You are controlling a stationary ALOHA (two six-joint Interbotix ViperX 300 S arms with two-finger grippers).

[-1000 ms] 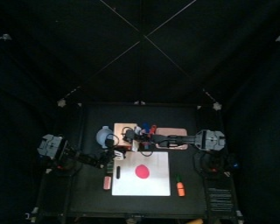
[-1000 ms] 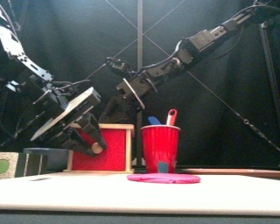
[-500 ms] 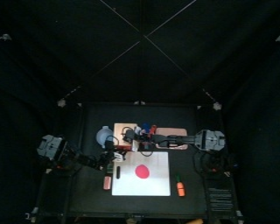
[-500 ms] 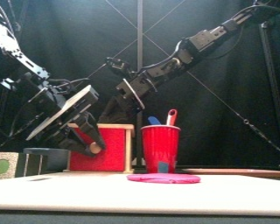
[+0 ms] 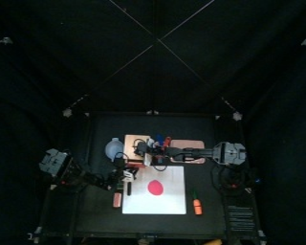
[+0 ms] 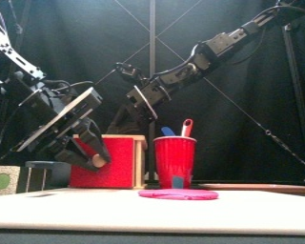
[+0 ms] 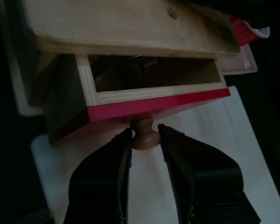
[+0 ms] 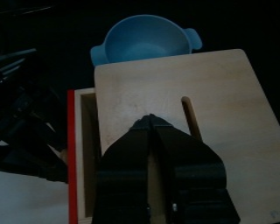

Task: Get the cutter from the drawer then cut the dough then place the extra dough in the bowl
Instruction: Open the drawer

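Drawer knob (image 7: 143,129), seemingly clamped in left pincer (image 7: 145,137).

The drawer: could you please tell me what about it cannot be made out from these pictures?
Cutter: left wrist view, the open drawer's inside is too dark; the left claw grips its knob.
Drawer opening: top view, too small, partly under the arms.
Drawer inside: front view, only its red front shows.

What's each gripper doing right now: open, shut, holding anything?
Left gripper: shut on the drawer knob, red drawer partly out.
Right gripper: shut, holding nothing, tips against the wooden box top.
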